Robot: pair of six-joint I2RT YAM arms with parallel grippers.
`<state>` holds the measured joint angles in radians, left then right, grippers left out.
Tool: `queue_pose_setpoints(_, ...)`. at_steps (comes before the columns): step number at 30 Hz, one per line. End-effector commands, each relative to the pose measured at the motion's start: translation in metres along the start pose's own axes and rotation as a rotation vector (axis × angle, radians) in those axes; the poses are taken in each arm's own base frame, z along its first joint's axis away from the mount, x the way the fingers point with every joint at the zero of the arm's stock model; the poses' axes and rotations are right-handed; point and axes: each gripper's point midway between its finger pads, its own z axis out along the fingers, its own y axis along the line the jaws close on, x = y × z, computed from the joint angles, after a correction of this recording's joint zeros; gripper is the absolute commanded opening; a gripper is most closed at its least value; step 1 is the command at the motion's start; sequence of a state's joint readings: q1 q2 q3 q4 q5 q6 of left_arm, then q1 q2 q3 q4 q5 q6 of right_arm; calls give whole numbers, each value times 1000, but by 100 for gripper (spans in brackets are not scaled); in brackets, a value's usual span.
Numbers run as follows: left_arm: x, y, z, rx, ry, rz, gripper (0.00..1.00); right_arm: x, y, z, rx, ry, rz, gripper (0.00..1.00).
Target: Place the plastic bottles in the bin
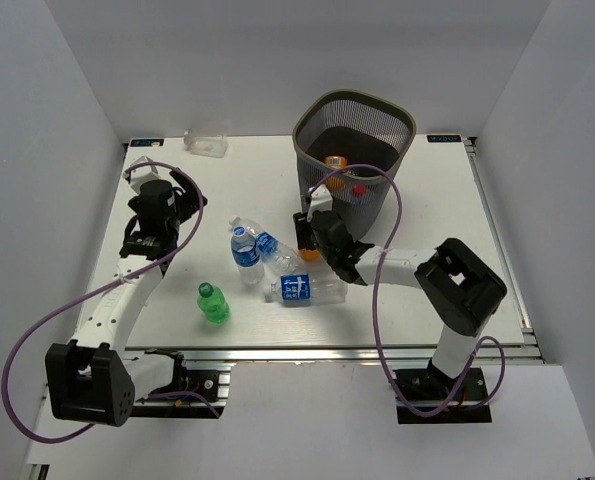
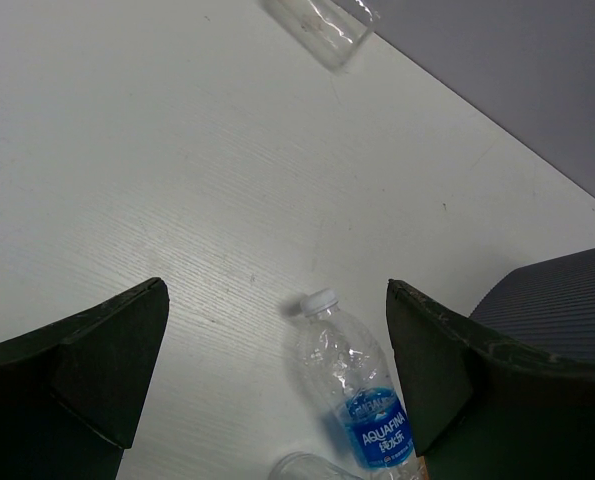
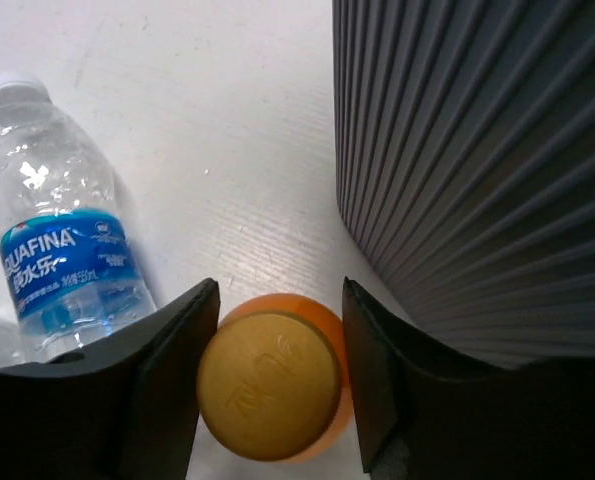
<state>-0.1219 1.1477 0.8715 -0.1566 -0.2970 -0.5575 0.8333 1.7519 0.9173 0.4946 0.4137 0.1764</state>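
right end effector (image 3: 279, 300): straddling orange bottle (image 3: 272, 385), clamp unclear
orange bottle: embossed round cap faces camera, lower centre
left end effector (image 2: 277, 290): wide open

Mesh bin (image 1: 312, 150) upright; blue-labelled bottles (image 1: 246, 250) lying near, orange bottle (image 3: 272, 380) beside it

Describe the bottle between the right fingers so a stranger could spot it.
Find the grey mesh bin. At its near foot, between the right fingers, is a bottle. It is orange, with a yellow cap; the neighbour is clear with a blue label.
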Motion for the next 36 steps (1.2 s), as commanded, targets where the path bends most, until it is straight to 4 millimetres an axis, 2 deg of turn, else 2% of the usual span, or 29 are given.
queue_pose_setpoints(1,-10,0,-8,3,-36,-2,98,-30,5,9,14,-109,27,54)
queue_pose_setpoints(3,-11,1,-8,-4,-37,-1,98,-39,10,1,-20,-124,34,38)
queue_pose_setpoints(4,-12,2,-9,-8,-39,-1,98,-45,12,-5,-29,-138,30,27)
queue_pose_setpoints(5,-12,2,-9,-8,-40,-2,98,-55,14,-12,-45,-160,28,22)
queue_pose_setpoints(6,-13,2,-9,-10,-42,-3,98,-79,22,-29,-87,-206,6,20)
queue_pose_setpoints(7,-13,2,-10,-9,-44,-5,98,-90,26,-38,-116,-229,-8,16)
queue_pose_setpoints(8,-14,1,-11,-8,-45,-7,98,-120,41,-63,-220,-294,-19,15)
queue_pose_setpoints(9,-14,2,-11,-9,-44,-8,98,-134,47,-77,-268,-329,-31,14)
queue_pose_setpoints(11,-15,2,-13,-11,-45,-13,98,-166,54,-104,-339,-407,-58,13)
queue_pose_setpoints(12,-16,2,-14,-11,-46,-13,98,-190,55,-127,-373,-469,-65,13)
queue_pose_setpoints(13,-16,3,-15,-13,-51,-16,98,-211,55,-141,-384,-530,-105,13)
queue_pose_setpoints(14,-18,3,-16,-13,-60,-18,98,-234,49,-163,-377,-602,-126,13)
queue_pose_setpoints(17,-15,10,-15,-43,-62,-17,98,-284,24,-195,-271,-744,-159,7)
queue_pose_setpoints(18,-15,11,-15,-46,-60,-16,98,-295,14,-198,-228,-762,-157,0)
queue_pose_setpoints(21,-13,10,-17,-39,-49,-18,98,-317,-21,-189,-54,-749,-182,1)
queue_pose_setpoints(22,-14,10,-18,-37,-51,-18,98,-315,-31,-179,-10,-709,-194,1)
queue_pose_setpoints(23,-14,10,-19,-35,-53,-16,98,-325,-52,-169,60,-689,-180,2)
queue_pose_setpoints(24,-14,12,-20,-40,-58,-15,98,-323,-63,-160,87,-654,-165,2)
queue_pose_setpoints(25,-13,13,-21,-42,-56,-14,98,-312,-70,-140,84,-588,-168,5)
queue_pose_setpoints(26,-12,13,-21,-41,-52,-11,98,-311,-90,-132,108,-566,-118,12)
queue_pose_setpoints(27,-12,10,-23,-22,-45,-12,98,-313,-94,-128,104,-559,-101,31)
queue_pose_setpoints(29,-9,4,-25,14,-23,3,98,-302,-99,-117,90,-515,-84,42)
queue_pose_setpoints(30,-8,-1,-26,42,-11,12,98,-297,-96,-114,73,-503,-84,66)
queue_pose_setpoints(31,-4,-12,-29,109,15,25,98,-298,-90,-119,37,-511,-86,81)
queue_pose_setpoints(32,-1,-17,-30,143,27,34,98,-297,-88,-120,24,-507,-87,89)
queue_pose_setpoints(34,7,-34,-35,251,61,55,98,-302,-89,-129,25,-508,-85,89)
queue_pose_setpoints(36,12,-45,-38,318,79,75,98,-304,-102,-136,78,-492,-54,89)
